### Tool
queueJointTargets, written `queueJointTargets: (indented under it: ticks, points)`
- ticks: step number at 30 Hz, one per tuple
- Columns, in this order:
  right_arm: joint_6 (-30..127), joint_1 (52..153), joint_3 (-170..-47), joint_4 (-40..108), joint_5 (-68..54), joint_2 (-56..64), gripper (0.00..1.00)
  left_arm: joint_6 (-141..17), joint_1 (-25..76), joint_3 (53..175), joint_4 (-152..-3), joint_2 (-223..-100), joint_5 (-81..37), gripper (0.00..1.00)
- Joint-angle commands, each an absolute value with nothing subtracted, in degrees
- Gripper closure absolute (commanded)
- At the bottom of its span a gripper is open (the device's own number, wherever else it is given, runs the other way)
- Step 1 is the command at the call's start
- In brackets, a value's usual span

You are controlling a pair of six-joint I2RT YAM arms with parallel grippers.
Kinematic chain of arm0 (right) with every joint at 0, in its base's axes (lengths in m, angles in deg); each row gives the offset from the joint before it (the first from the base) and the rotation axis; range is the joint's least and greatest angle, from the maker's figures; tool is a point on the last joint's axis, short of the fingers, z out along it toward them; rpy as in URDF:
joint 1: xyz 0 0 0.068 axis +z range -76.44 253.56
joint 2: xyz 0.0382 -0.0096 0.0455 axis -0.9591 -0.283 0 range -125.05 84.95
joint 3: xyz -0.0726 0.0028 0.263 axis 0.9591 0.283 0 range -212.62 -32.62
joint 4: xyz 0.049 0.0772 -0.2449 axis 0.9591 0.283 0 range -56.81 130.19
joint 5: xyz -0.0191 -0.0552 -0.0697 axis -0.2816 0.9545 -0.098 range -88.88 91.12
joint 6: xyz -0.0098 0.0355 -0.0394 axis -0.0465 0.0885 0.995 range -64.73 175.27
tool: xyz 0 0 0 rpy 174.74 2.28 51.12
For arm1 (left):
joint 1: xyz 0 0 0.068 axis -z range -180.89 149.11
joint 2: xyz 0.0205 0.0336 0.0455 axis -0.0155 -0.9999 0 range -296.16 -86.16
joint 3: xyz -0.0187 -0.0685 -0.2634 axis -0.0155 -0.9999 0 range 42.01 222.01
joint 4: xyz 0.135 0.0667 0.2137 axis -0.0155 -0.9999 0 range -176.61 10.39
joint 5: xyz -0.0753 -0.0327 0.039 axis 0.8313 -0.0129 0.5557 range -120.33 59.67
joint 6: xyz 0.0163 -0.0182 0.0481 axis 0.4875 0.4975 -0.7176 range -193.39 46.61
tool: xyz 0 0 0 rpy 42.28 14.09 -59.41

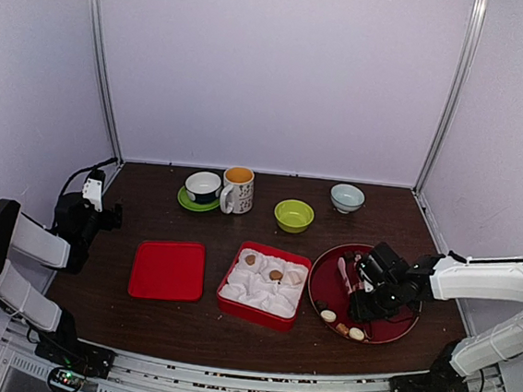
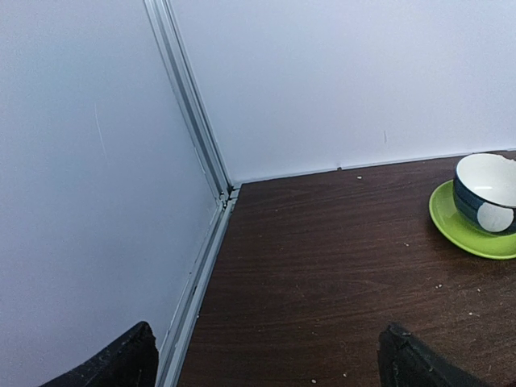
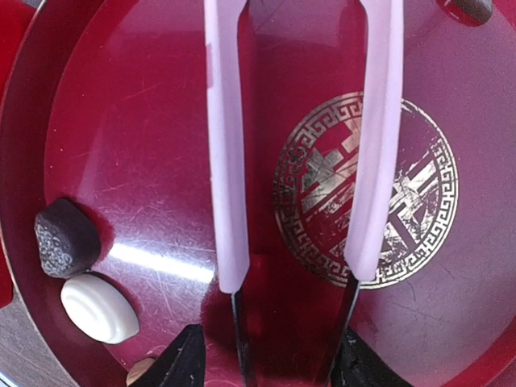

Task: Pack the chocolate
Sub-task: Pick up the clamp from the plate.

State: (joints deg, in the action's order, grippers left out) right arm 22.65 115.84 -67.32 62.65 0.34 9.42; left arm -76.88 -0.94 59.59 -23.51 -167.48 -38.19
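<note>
- The tongs are over the red plate, arms spread, nothing between them.
- The right gripper straddles their dark ends; I cannot tell whether it squeezes.
- The chocolate sits at the plate's 7 o'clock rim, with more pieces in the red box.
- The left gripper gapes wide at the table's 9 o'clock.
</note>
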Motion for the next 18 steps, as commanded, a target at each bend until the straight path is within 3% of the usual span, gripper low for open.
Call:
queueJointTargets:
  ticks: [1,18]
  points:
    - [22.0,116.3,-66.8,61.0,2.5,8.2,0.47,-76.6,-1.5,60.2,-20.2,-167.8,-37.7,0.02]
    - [22.3,117.3,-68.2,62.3,9.6,5.7,0.64,-76.6,-1.5,60.2,-20.2,-167.8,-37.7,0.02]
